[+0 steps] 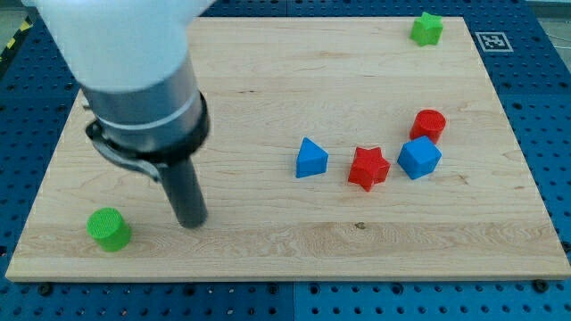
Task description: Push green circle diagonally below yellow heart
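The green circle [109, 229] lies near the board's bottom left corner. My tip [191, 220] rests on the board just to the right of it, with a gap between them. No yellow heart shows in the view; the arm's white and grey body covers the board's top left part.
A blue triangle [310, 159], a red star [368, 168], a blue cube-like block [419, 158] and a red cylinder [429, 124] sit right of centre. A green star-like block [426, 28] is at the top right. The wooden board [268, 80] lies on a blue pegboard.
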Tool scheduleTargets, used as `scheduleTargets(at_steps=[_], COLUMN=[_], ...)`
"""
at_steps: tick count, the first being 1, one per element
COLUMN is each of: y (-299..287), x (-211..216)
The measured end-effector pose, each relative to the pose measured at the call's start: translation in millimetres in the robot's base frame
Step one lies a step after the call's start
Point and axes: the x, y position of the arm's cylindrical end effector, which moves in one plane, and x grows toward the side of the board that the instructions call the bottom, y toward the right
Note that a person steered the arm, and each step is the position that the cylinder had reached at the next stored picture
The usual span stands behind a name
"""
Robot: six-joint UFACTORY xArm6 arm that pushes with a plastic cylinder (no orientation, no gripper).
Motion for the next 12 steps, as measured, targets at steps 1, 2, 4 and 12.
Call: scheduleTargets(at_steps=[1, 2, 4, 12], y=[-49.8, -106.8, -161.8, -90.6], x=[-30.0, -16.6, 40.9, 36.5])
